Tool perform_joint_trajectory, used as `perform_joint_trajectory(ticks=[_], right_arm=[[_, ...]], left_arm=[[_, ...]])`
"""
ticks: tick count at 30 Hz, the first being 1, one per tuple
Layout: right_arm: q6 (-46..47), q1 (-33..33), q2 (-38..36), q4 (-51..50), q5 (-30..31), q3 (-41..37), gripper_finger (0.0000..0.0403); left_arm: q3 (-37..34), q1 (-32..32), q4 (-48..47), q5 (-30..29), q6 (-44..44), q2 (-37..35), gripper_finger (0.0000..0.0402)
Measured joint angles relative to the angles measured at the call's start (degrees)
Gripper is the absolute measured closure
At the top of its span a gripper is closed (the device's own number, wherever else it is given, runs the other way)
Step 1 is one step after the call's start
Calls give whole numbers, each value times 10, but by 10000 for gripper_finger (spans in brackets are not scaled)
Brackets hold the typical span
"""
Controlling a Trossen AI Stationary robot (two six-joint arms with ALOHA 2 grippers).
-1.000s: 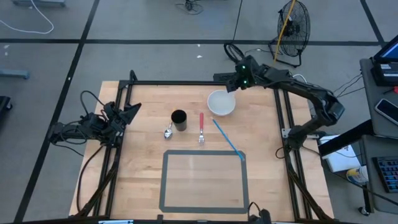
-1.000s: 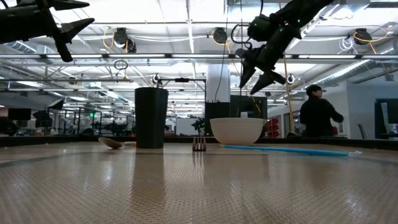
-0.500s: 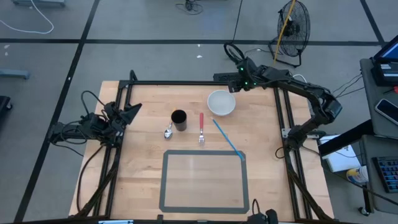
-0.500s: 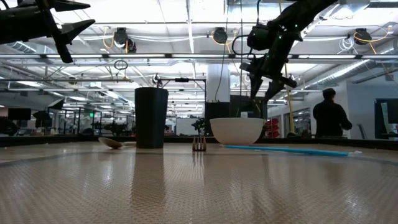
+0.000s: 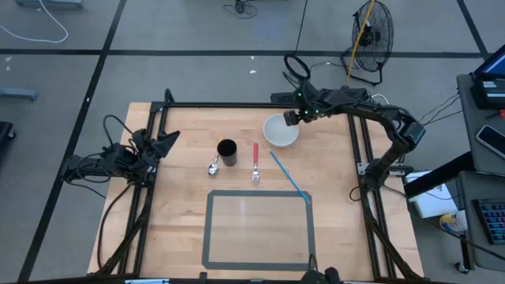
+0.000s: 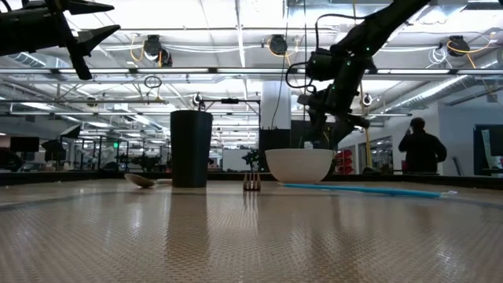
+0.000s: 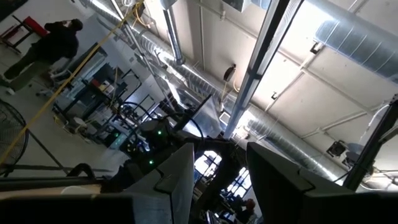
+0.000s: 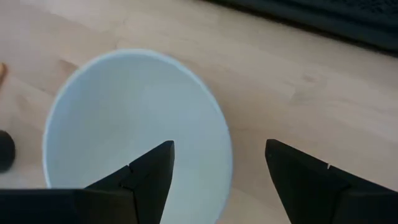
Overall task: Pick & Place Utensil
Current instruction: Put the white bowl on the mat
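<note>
Above the white bowl (image 5: 281,131), at its far right rim, the right end effector (image 5: 293,117) now hangs with its two fingers spread apart and nothing between them; a second ago it sat a little farther from the bowl, beyond the rim, and it has since swung in over the edge and tipped more steeply downward. From the right wrist, the dark fingers (image 8: 146,174) straddle the bowl's rim, with bare wood of the tabletop (image 8: 323,87) showing past it. At table height the same end effector (image 6: 330,118) points down just over the bowl (image 6: 299,165), apart from it. Left of the bowl lie the task's utensils, none of them shifted: the red-handled fork (image 5: 256,162) nearest, then the black cup (image 5: 227,152) standing upright, then the spoon (image 5: 213,167) just beside the cup on its far side from the bowl. The blue straw (image 5: 289,177) runs diagonally from near the bowl's front down to the corner of the grey taped rectangle (image 5: 259,229). Well away from the bowl, at the tabletop's left edge, the left end effector (image 5: 166,140) waits raised, unmoved, fingers parted and empty. Beyond the bowl, in the room, a person (image 6: 420,148) stands farther right than before.
</note>
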Motion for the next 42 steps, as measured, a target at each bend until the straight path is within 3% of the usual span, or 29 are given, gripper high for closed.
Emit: perform_joint_trajectory(ticks=[15, 24, 39, 42], right_arm=[[37, 15, 0, 49, 0, -90, 217], [35, 30, 0, 104, 0, -91, 275], [33, 29, 0, 104, 5, -91, 393], [34, 29, 0, 109, 6, -91, 395]], left_arm=[[0, 0, -17, 4, 0, 0, 250], [0, 0, -27, 4, -7, 0, 250], [0, 0, -34, 5, -15, 0, 250], [0, 0, -34, 5, -14, 0, 250]])
